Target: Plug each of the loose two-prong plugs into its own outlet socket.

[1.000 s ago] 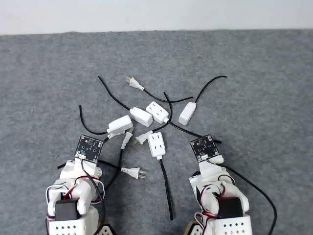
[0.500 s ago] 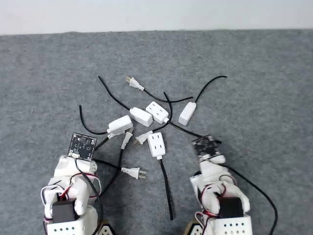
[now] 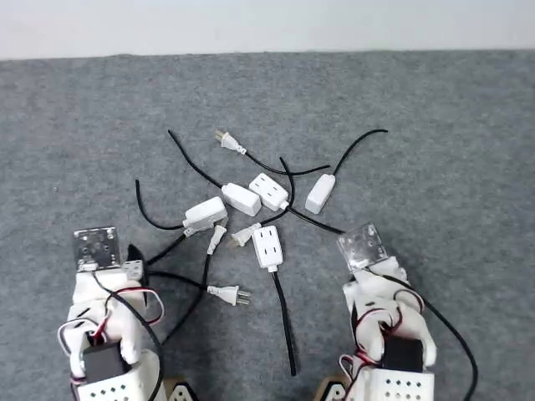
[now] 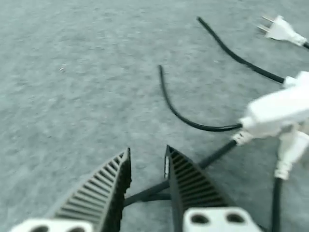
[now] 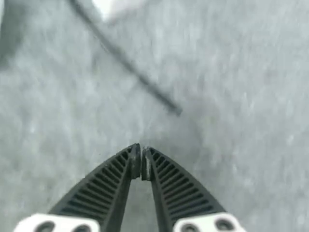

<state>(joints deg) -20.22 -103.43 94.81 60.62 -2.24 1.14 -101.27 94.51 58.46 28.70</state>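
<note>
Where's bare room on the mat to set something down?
Bare grey felt mat lies right of the curled black cord, left of the short black cord, and beyond the far white two-prong plug. White outlet sockets and cords crowd the middle.

The table (image 3: 468, 142) lies bare along its far side and out to both flanks, easy passage there. The middle is cluttered: white sockets (image 3: 267, 246), plugs (image 3: 227, 293) and crossing black cords (image 3: 280, 305) knot together, one cord running down between the two arms, others just before the left claw (image 4: 147, 162).
</note>
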